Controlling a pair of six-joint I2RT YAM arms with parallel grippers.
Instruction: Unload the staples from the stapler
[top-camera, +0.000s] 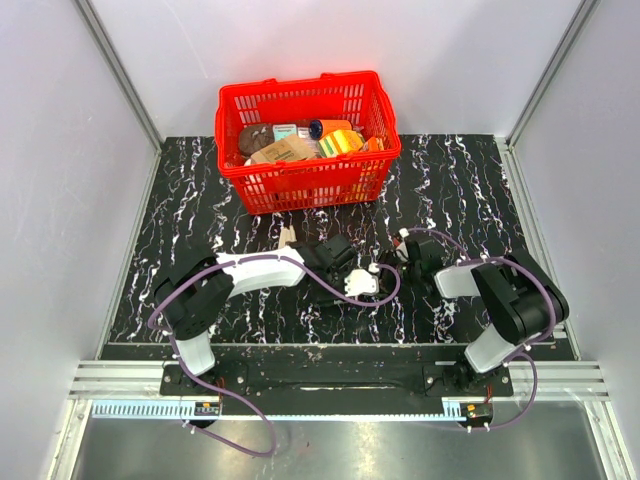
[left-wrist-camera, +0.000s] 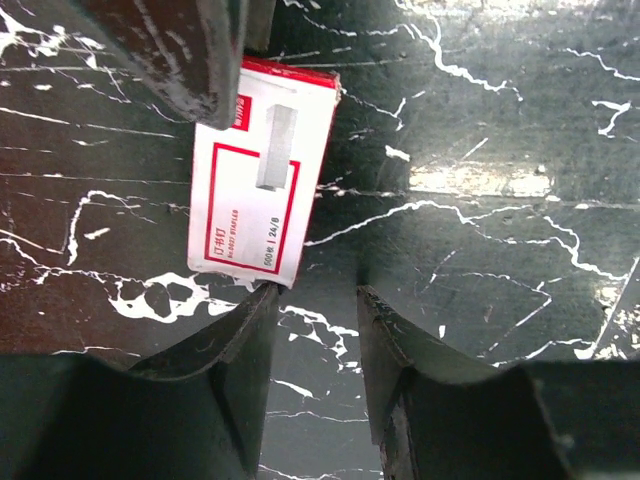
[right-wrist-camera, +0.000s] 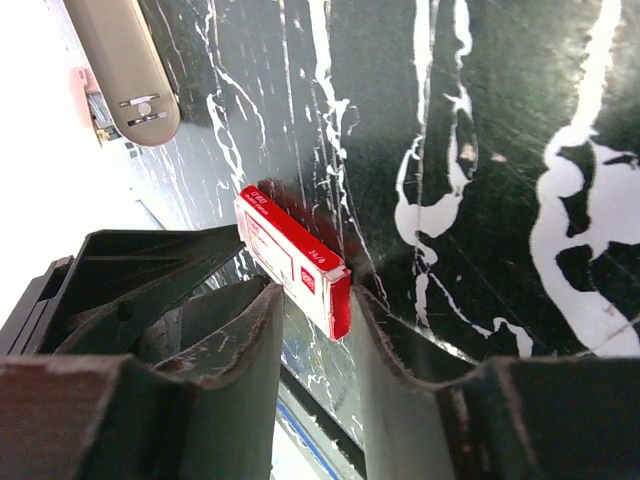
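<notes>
so the stapler (right-wrist-camera: 125, 70) is lying on the black marbled table (left-wrist-camera: 480, 300), out past the staple box (left-wrist-camera: 262, 185) in the right wrist view, and nothing is gripping it. both arms are crowding around that red-and-white box instead. the left gripper (left-wrist-camera: 315, 305) is sitting partly open with nothing between its fingers, and one fingertip (left-wrist-camera: 262, 300) is hanging right at the box's near corner. the right gripper (right-wrist-camera: 316, 310) is standing partly open too, with one end of the box poking into the gap. i'm seeing a clear gap on one side of it, but i can't tell if the other finger is touching. the box is lying flat, label up, in the left wrist view. the red basket (top-camera: 300, 95), full of odds and ends, is sitting at the back of the table, well apart from all this.
</notes>
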